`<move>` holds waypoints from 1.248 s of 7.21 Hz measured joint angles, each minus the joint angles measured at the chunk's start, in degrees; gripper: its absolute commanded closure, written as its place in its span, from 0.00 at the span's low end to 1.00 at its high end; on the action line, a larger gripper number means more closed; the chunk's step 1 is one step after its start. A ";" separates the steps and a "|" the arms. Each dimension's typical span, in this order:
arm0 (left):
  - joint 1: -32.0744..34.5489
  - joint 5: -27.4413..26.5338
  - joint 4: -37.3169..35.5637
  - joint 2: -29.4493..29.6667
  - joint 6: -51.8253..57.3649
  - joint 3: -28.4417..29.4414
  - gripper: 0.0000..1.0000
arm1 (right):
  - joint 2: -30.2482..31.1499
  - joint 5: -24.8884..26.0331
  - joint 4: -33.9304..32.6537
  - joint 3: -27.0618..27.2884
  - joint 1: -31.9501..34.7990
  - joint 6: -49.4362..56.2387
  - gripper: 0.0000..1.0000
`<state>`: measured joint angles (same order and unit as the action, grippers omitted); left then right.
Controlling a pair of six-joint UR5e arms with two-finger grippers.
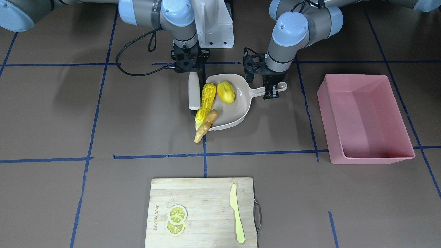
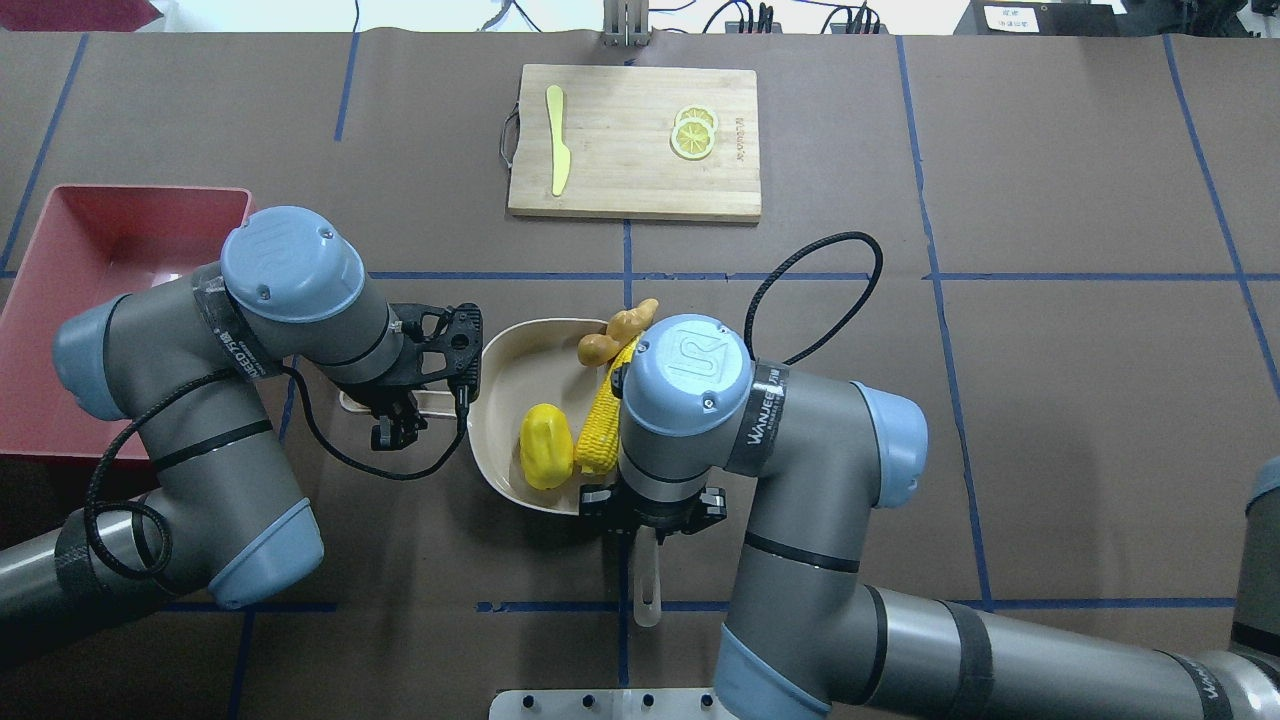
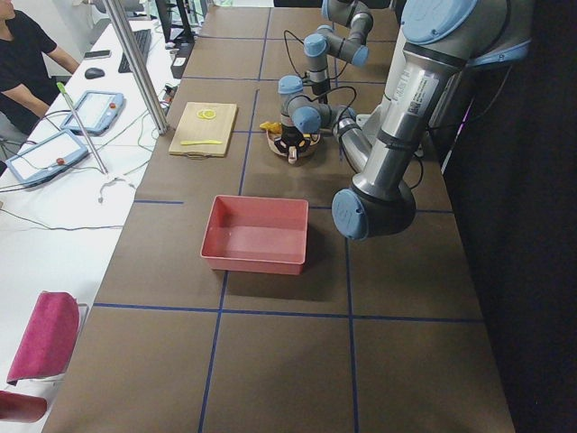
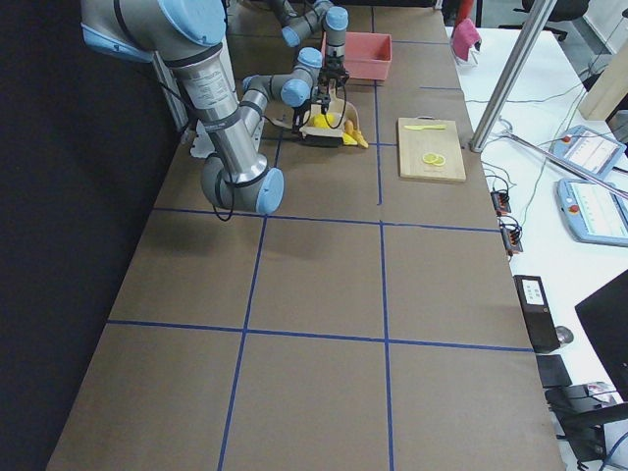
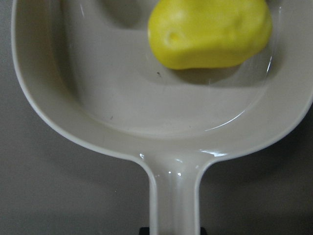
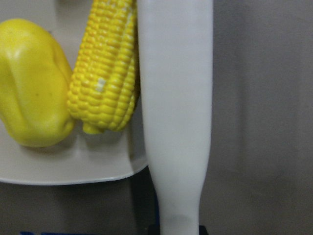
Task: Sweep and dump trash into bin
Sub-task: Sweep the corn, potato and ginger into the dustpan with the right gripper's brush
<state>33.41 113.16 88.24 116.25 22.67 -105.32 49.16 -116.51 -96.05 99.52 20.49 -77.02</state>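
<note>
A beige dustpan [image 1: 237,106] lies mid-table. The yellow potato-like lump [image 1: 225,91] sits inside it. The corn cob [image 1: 205,105] lies along its open side edge. The tan ginger root [image 1: 206,125] lies across its lip, half on the table. My left gripper [image 1: 273,91] is shut on the dustpan's handle [image 5: 173,196]. My right gripper [image 1: 194,72] is shut on a white brush [image 1: 194,93], which is pressed against the corn [image 6: 105,73]. The pink bin [image 1: 372,159] stands empty beyond the dustpan's handle end, on my left [image 2: 120,230].
A wooden cutting board [image 1: 203,193] with lemon slices [image 1: 176,218] and a pale yellow knife [image 1: 237,218] lies at the far side of the table. Black cables loop off both wrists. The robot's base plate [image 1: 217,27] is right behind the dustpan.
</note>
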 measured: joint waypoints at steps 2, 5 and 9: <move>-0.63 -1.57 0.01 0.35 -0.15 0.18 0.96 | -4.85 0.07 0.06 -3.85 -0.54 -2.00 1.00; -0.95 -2.03 -0.37 1.26 -0.25 0.40 0.96 | -7.94 0.68 0.07 -5.79 -0.93 -3.14 1.00; -1.01 -1.48 -0.27 1.43 -0.24 0.46 0.97 | -7.05 0.40 -0.10 -2.84 0.15 -3.12 1.00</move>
<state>32.40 111.68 87.97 117.68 22.42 -104.87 42.11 -116.11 -96.14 96.68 20.64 -80.14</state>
